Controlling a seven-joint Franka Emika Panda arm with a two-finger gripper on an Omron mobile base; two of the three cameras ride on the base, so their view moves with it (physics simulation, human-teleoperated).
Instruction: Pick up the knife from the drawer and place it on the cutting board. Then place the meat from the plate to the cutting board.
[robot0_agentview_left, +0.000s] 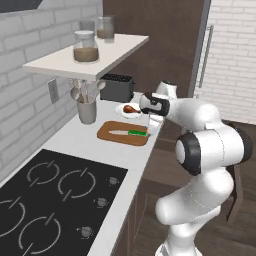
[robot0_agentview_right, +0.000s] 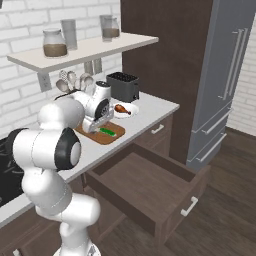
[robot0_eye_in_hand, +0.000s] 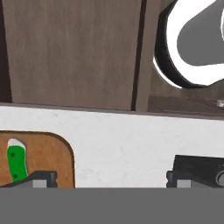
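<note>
The knife (robot0_agentview_left: 131, 133), green handle and pale blade, lies flat on the wooden cutting board (robot0_agentview_left: 112, 136) on the counter. Its handle (robot0_eye_in_hand: 16, 162) shows at the lower left of the hand view, on the board (robot0_eye_in_hand: 48, 153). My gripper (robot0_agentview_left: 154, 123) hovers above the counter between the board and the cooktop, jaws open, nothing between them but white countertop (robot0_eye_in_hand: 122, 144). The meat (robot0_agentview_left: 131, 107), a brown drumstick, rests on the white plate (robot0_agentview_left: 121, 113) behind the board. The drawer (robot0_agentview_right: 145, 182) stands pulled out below the counter.
A black toaster (robot0_agentview_left: 116, 86) sits behind the plate and a grey utensil cup (robot0_agentview_left: 86, 110) stands left of the board. The black cooktop (robot0_agentview_left: 55, 195) fills the near counter. A shelf (robot0_agentview_left: 85, 57) with jars hangs overhead. A grey fridge (robot0_agentview_right: 230, 75) stands at right.
</note>
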